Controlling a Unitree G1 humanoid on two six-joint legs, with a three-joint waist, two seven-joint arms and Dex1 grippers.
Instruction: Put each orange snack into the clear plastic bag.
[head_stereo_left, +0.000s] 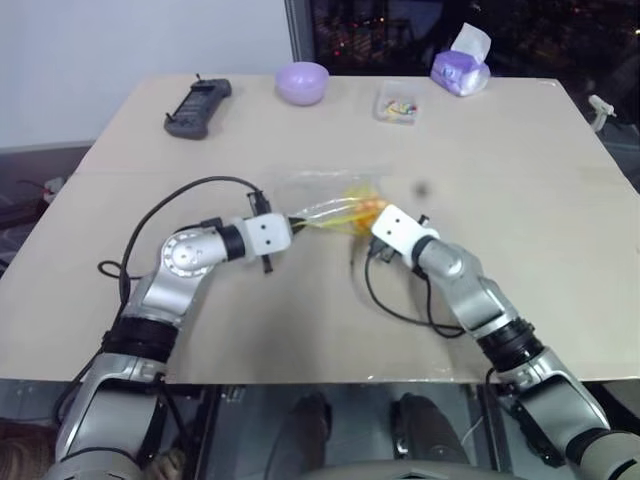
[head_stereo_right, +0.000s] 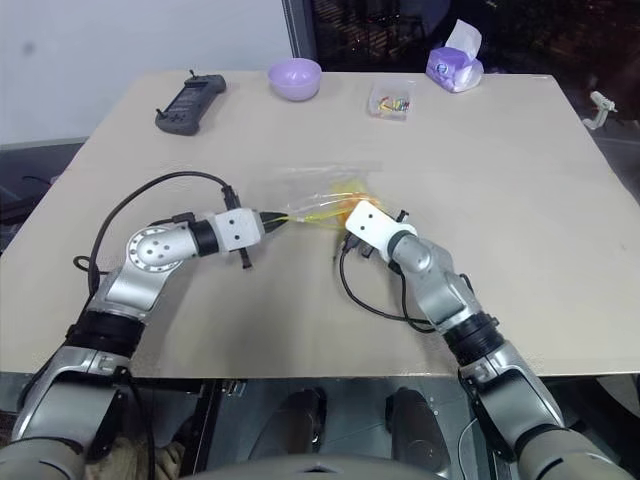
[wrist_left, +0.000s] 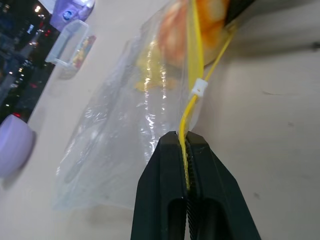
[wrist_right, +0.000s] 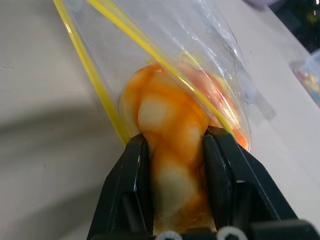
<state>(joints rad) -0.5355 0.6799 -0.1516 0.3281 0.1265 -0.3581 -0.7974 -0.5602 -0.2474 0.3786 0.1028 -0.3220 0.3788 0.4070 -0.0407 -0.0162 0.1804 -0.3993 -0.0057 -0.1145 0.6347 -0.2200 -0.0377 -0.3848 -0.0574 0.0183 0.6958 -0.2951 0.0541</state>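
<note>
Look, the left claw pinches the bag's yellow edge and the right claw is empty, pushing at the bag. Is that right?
Not quite. The left claw does pinch the yellow edge of the bag, but the right claw is not empty: it is closed on the orange bun, holding it in the bag's open mouth. The right wrist view shows the bun between its fingers.

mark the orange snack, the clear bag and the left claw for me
orange snack (wrist_right: 172, 130), right wrist view, its domed body between the right claw's fingers.
clear plastic bag (wrist_left: 120, 135), left wrist view, crinkled see-through side.
left claw (wrist_left: 188, 150), left wrist view, fingertips pinching the bag's yellow strip.
</note>
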